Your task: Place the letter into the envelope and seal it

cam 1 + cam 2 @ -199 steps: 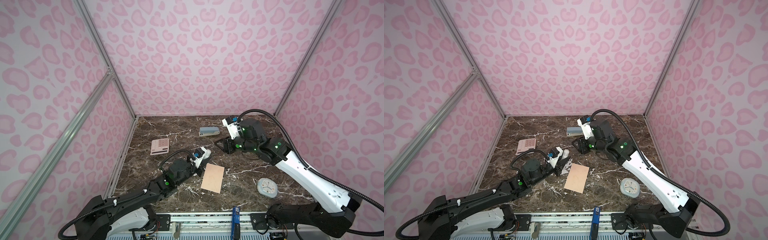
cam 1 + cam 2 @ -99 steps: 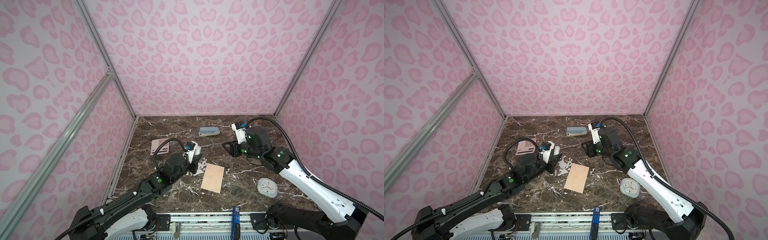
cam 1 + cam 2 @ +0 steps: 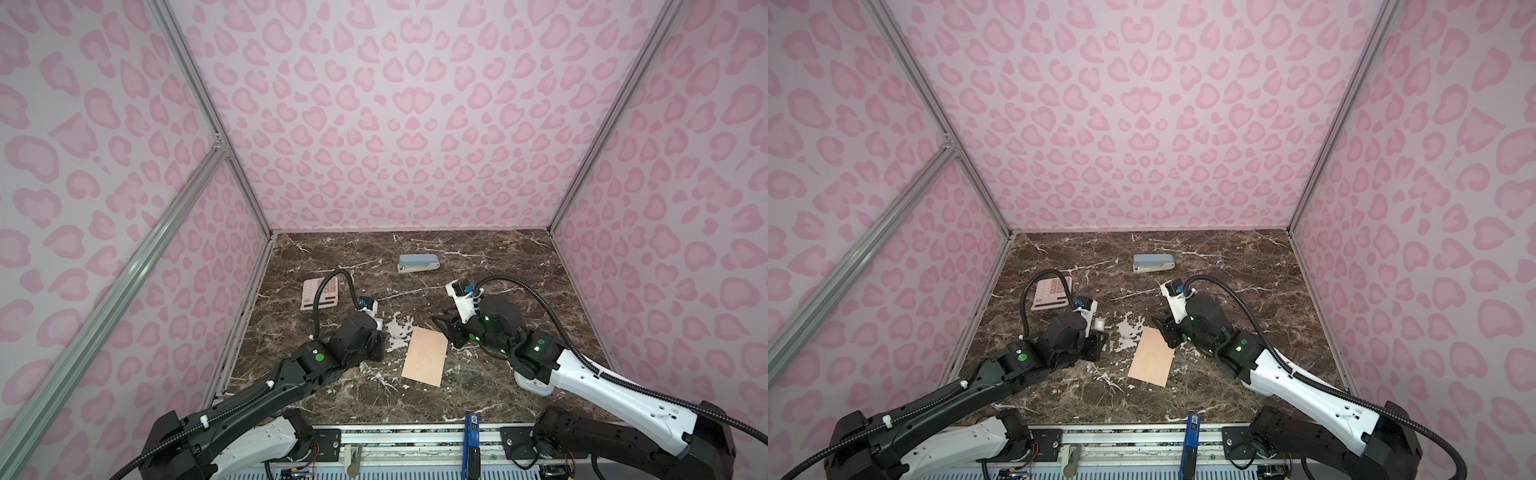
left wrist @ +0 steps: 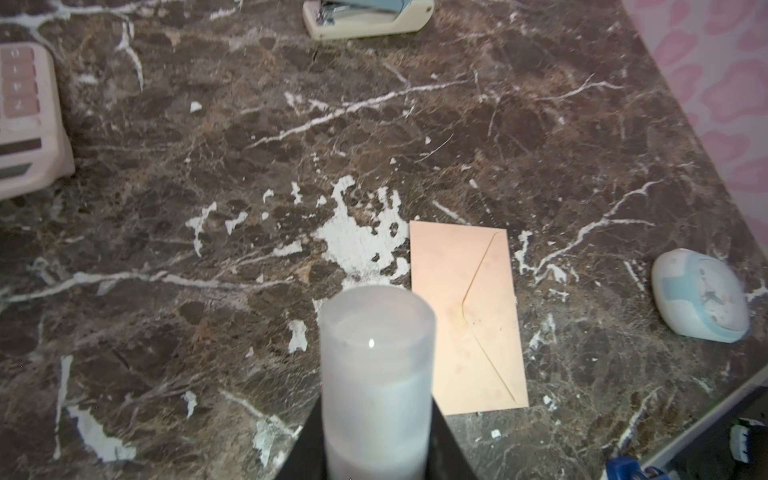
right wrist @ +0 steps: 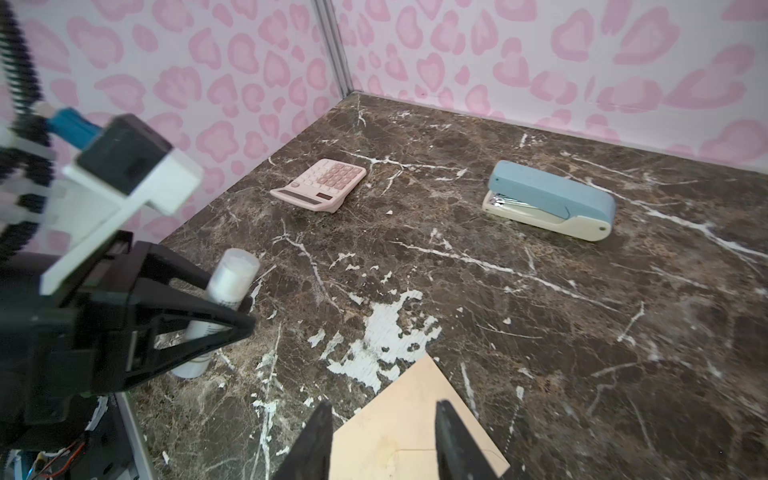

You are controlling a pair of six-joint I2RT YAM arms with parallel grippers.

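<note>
Envelope (image 4: 465, 320): plain peach, lying flat, pointed flap folded down.
Left gripper (image 5: 243, 311): clamped on white glue stick (image 4: 376, 374).
Right gripper (image 5: 385, 405): jaws apart, over the envelope.

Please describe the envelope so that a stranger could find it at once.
Look at the dark marble table, then its middle, toward the front edge. The envelope lies flat there: plain peach paper, unlike the thick pink calculator with keys.
</note>
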